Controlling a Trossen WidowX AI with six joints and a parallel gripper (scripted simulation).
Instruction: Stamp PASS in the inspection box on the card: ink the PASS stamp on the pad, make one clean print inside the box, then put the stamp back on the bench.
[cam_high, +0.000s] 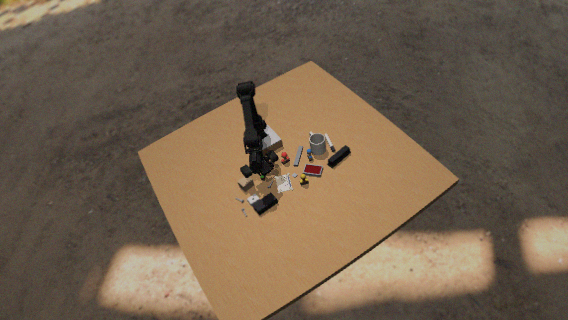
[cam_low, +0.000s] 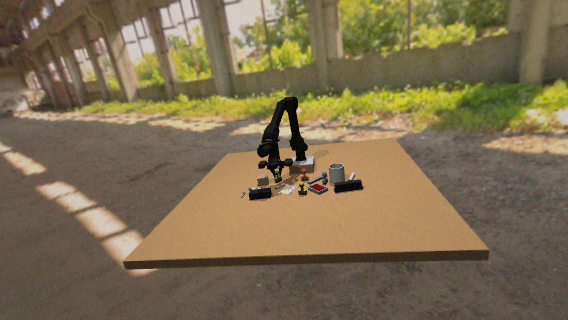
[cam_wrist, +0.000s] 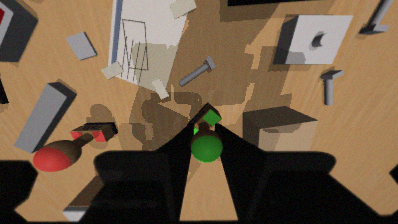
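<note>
My gripper (cam_high: 262, 174) (cam_low: 278, 172) (cam_wrist: 204, 127) is shut on the green-topped stamp (cam_wrist: 206, 150), gripping it below its round knob. The stamp stands roughly upright; whether its base touches the table is unclear. The white card (cam_high: 283, 184) (cam_low: 288, 190) (cam_wrist: 162, 30) lies beyond it, with a thin box outline and several pen lines. The red ink pad (cam_high: 313, 170) (cam_low: 318, 188) lies past the card. A red stamp (cam_high: 285, 156) (cam_low: 304, 172) (cam_wrist: 52, 158), a yellow stamp (cam_high: 303, 179) (cam_low: 302, 186) and a blue stamp (cam_high: 309, 151) (cam_low: 324, 175) stand apart. Stamp wording is not readable.
A beige block (cam_high: 245, 184) (cam_low: 263, 181) (cam_wrist: 289, 138) stands close beside the fingers. A bolt (cam_wrist: 196, 73) lies between stamp and card. A holed white block (cam_wrist: 327, 37), a black block (cam_high: 265, 203), a grey bar (cam_high: 298, 156) (cam_wrist: 39, 118) and a mug (cam_high: 317, 145) (cam_low: 336, 173) stand around.
</note>
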